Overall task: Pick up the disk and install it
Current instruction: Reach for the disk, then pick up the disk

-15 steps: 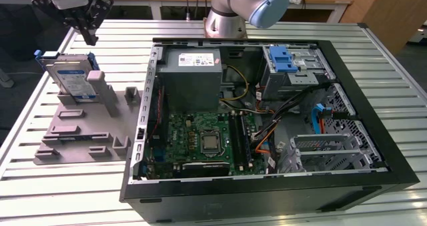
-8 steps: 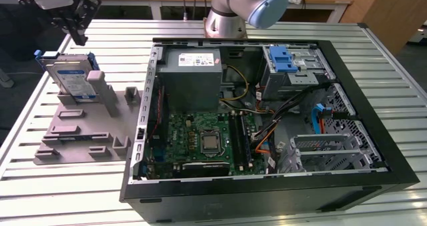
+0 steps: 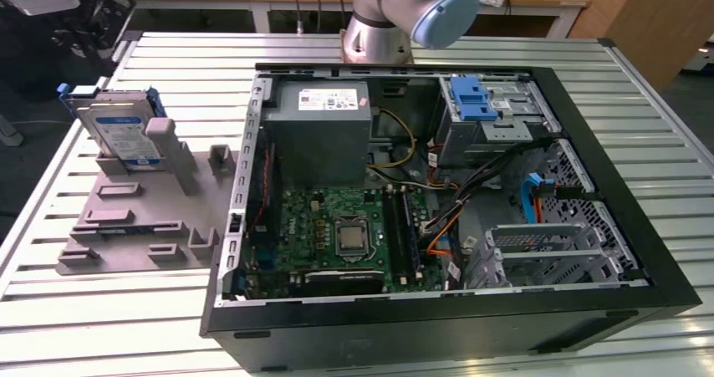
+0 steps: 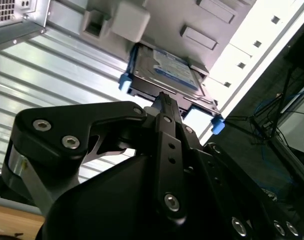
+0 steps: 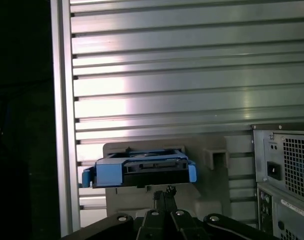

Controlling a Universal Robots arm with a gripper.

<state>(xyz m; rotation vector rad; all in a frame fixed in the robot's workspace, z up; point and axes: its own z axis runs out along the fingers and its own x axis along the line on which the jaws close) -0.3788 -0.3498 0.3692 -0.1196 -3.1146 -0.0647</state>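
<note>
The disk (image 3: pixel 120 130) stands on edge in a grey holder (image 3: pixel 123 226) on the table (image 3: pixel 112 327), at the exterior view's left of the open computer case (image 3: pixel 446 320). In both wrist views the claw (image 5: pixel 164 191) (image 4: pixel 162 99) hangs close to the disk's edge, its tips pressed together and holding nothing.

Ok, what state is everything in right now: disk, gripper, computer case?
disk: standing upright in the grey holder, not yet installed.
gripper: jaws shut, holding nothing, pointed at the disk.
computer case: lying on its side, side panel off, inside exposed.
</note>
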